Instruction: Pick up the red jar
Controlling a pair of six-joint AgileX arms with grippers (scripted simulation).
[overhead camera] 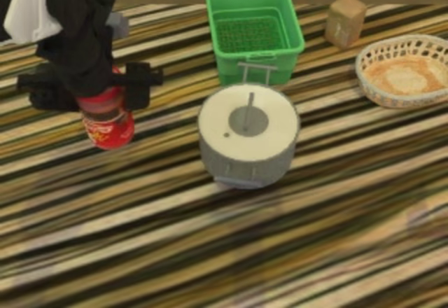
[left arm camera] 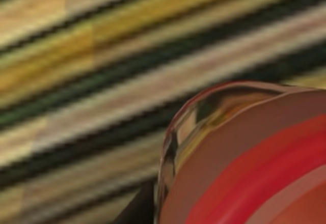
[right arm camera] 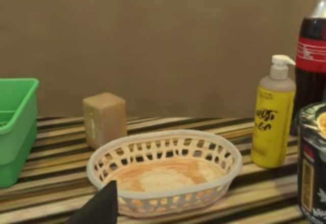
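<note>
L pincer (overhead camera: 105, 87) on red jar (overhead camera: 108, 122), table left | green basket (overhead camera: 253, 28) back-centre | R arm unseen

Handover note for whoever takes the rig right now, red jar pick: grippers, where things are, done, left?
Left gripper: down over the red jar at the table's left, fingers either side of its top; grip not confirmable, and the left wrist view shows only the jar's rim up close.
Right arm: out of the top view, its camera facing the wicker basket.
Done: approach to the jar.
Left: confirm the grasp, then lift. Can't tell whether it's off the table yet.
</note>
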